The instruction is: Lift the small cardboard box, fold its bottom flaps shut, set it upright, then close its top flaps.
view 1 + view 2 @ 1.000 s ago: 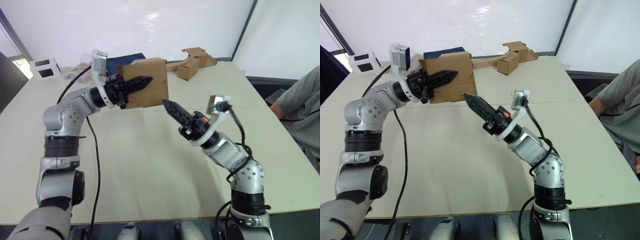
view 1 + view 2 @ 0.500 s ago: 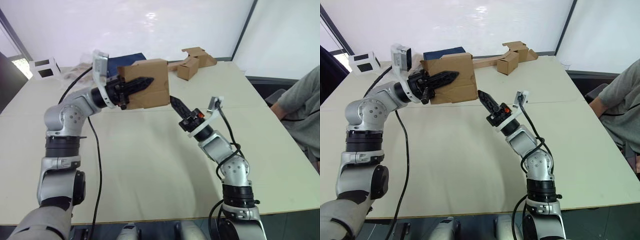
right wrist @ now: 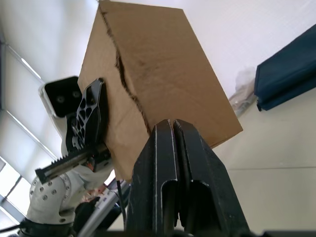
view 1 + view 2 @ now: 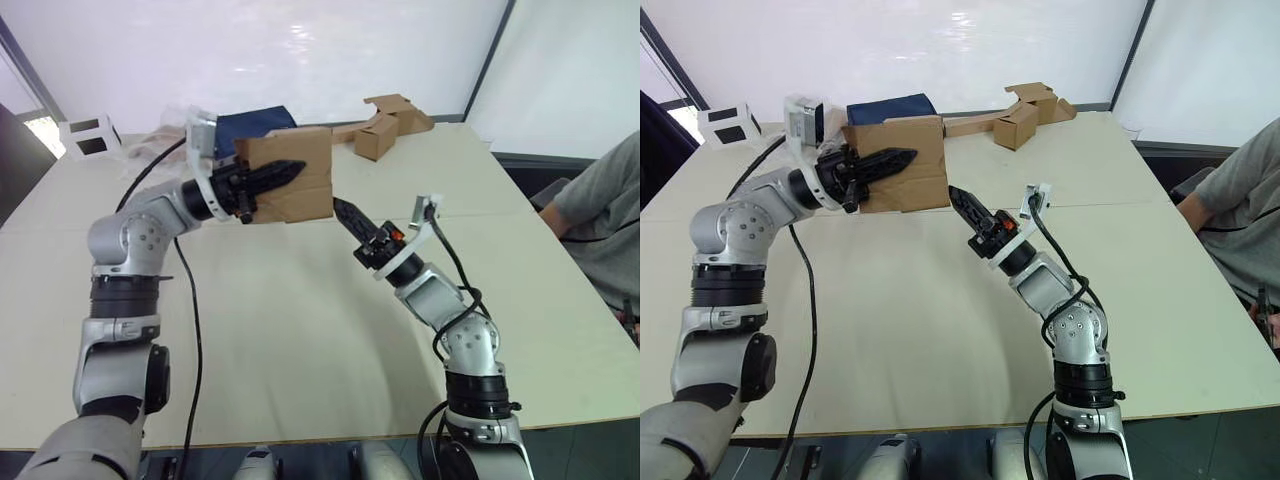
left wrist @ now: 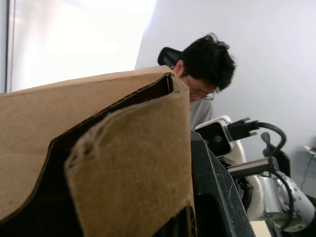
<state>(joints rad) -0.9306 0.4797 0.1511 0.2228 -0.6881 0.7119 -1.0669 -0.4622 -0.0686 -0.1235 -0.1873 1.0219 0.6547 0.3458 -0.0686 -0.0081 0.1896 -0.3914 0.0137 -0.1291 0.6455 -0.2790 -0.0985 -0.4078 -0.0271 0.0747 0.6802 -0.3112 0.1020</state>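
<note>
The small cardboard box [image 4: 292,176] is held above the far left of the surface [image 4: 300,330], gripped by the left end effector [image 4: 283,172], whose fingers are clamped over one wall. The right end effector [image 4: 958,199], fingers pressed together and empty, is pointed at the box's lower right corner, just beside it.

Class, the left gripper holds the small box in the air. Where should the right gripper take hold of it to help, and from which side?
Probably the lower right edge of the box, from below and from the robot's right. The left gripper already clamps the near wall from the left, so that side is taken. The right gripper, jaws shut, sits just beneath that free corner; it would need to open first.
</note>
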